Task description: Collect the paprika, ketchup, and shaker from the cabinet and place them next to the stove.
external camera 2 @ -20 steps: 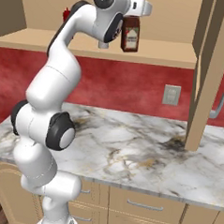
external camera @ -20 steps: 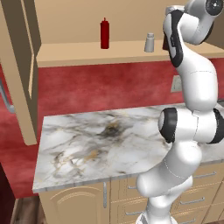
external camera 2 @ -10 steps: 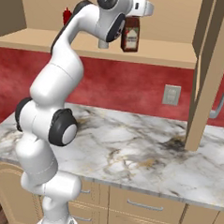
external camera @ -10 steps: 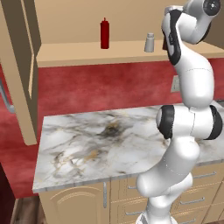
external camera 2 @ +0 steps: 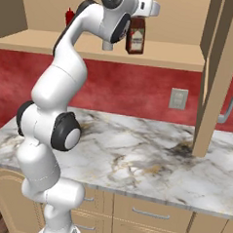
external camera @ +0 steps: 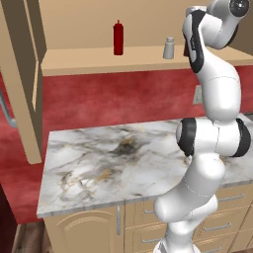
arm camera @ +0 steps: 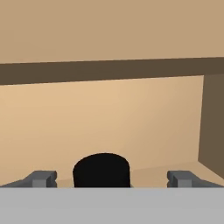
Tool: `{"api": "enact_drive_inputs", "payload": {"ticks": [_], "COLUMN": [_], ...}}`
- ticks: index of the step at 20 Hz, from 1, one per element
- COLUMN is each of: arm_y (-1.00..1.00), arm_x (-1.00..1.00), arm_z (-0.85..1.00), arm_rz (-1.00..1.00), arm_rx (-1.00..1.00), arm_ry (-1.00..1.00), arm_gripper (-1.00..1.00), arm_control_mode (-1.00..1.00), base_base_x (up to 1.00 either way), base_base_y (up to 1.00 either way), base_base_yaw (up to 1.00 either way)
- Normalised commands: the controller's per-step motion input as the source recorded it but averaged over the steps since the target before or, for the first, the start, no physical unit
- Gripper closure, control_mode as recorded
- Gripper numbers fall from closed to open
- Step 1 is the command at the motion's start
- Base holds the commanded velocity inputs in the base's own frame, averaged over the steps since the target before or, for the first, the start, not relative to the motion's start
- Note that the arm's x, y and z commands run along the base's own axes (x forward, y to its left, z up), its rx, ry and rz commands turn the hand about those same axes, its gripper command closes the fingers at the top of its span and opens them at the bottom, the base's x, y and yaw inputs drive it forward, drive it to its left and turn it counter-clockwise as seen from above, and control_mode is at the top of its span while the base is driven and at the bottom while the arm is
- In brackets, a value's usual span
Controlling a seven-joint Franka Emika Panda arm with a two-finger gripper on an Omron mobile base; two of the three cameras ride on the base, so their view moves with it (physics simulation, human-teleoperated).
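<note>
Pincer (arm camera: 112, 179) spread wide at the cabinet (external camera: 148, 57) shelf, fingertips (arm camera: 41, 178) either side of the paprika (external camera 2: 135, 35) cap, not touching, ketchup (external camera: 118, 38) and shaker (external camera: 169, 48) upright on the same shelf, marble desk (external camera: 123, 163) below

Ketchup (external camera: 118, 37), shaker (external camera: 169, 48), paprika (external camera 2: 135, 35) on cabinet (external camera: 138, 55) shelf; ketchup leftmost, paprika rightmost.
</note>
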Motion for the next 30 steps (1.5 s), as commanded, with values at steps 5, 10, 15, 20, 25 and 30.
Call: {"api": "enact_drive_inputs", "payload": {"ticks": [5, 10, 15, 20, 25, 30], "arm_y": [0.00, 0.00, 0.00, 0.00, 0.00, 0.00], "arm_x": [0.11, 0.14, 0.04, 0.00, 0.00, 0.00], "arm_z": [-0.07, -0.11, -0.06, 0.00, 0.00, 0.00], "arm_rz": [0.00, 0.01, 0.00, 0.01, 0.02, 0.03], "arm_rx": [-0.02, -0.04, -0.03, -0.01, 0.00, 0.00], "arm_ry": [0.02, 0.03, 0.01, 0.00, 0.00, 0.00], "arm_gripper": [-1.00, -1.00, -1.00, -1.00, -1.00, -1.00], "arm_control_mode": [-1.00, -1.00, -1.00, -1.00, -1.00, -1.00], "base_base_x": [0.00, 0.00, 0.00, 0.00, 0.00, 0.00], "base_base_y": [0.00, 0.00, 0.00, 0.00, 0.00, 0.00], "base_base_yaw": [0.00, 0.00, 0.00, 0.00, 0.00, 0.00]}}
